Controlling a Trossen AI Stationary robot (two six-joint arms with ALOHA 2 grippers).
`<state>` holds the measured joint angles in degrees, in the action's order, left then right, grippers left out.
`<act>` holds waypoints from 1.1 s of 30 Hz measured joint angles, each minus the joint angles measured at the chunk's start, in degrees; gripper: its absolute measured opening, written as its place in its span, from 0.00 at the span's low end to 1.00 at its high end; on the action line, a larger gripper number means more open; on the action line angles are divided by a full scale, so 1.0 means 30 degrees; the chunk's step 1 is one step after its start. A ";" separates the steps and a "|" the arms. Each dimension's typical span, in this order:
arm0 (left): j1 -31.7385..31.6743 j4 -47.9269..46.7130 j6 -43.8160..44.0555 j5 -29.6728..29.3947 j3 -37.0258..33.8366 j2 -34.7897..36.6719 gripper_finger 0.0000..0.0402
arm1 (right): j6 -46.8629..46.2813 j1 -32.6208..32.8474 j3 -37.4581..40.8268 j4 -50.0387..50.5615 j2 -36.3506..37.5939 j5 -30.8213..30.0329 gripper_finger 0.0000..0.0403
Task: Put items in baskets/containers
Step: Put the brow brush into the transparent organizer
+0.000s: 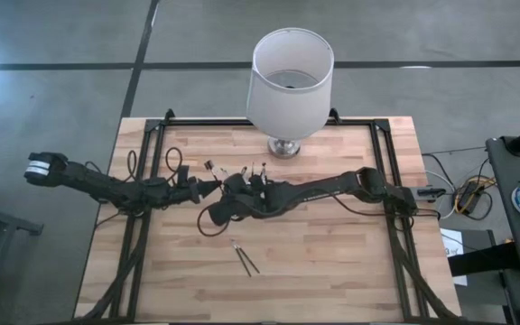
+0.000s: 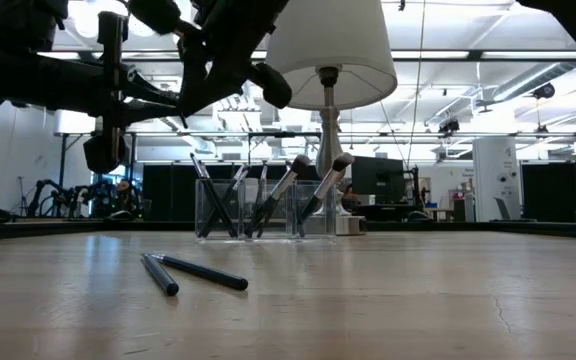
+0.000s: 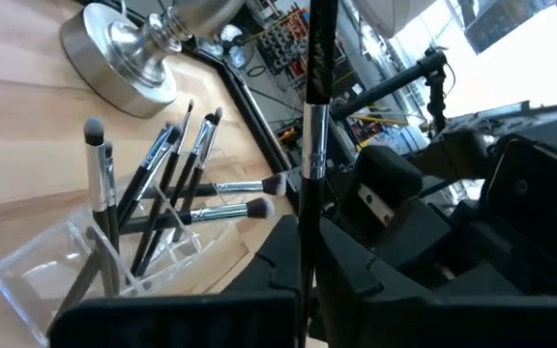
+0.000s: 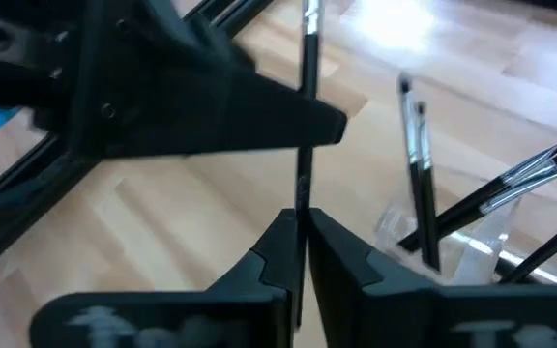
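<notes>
Two loose brushes (image 1: 245, 257) lie near on desk (image 1: 332, 271); left pincer (image 1: 208, 185) and right pincer (image 1: 233, 187) both clamped on one brush (image 3: 309, 145) beside clear holder (image 2: 258, 208)

The bench (image 1: 332, 262) is pale, planked wood with a smooth, faintly sheened top. The low clear plastic holder (image 3: 42, 271) looks glossy and nearly see-through. The thin dark brushes (image 3: 177, 179) standing in it have glossy black handles, bright metal ferrules and soft dark grey-brown bristle tips. Two more dark sticks (image 2: 193, 272) lying on the wood look smooth and slightly shiny. The white lampshade (image 1: 289, 81) appears matt, like cloth or paper, over a polished metal base (image 3: 119, 58). The left tool (image 3: 303, 290) and right tool (image 4: 298, 256) are matt black plastic.
</notes>
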<state>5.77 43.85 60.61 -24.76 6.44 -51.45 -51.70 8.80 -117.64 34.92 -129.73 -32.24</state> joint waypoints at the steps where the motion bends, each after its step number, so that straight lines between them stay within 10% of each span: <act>1: 0.0012 -0.0014 -0.0238 0.0100 -0.0001 0.0036 0.02 | 0.0190 0.0012 0.0000 0.0105 0.0104 0.0399 0.07; 14: 0.0253 0.0023 -0.4993 0.3065 0.0457 0.1330 0.02 | 0.0300 0.0366 0.0015 0.0737 0.2884 0.0620 0.42; 33: 0.1422 -0.1694 -1.1593 0.6009 0.3578 0.2561 0.02 | 0.2794 0.0321 -0.0029 -0.3392 0.3696 0.2368 0.42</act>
<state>10.03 38.77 25.83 -6.73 17.17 -43.77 -43.32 9.76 -117.73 24.74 -118.64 -25.14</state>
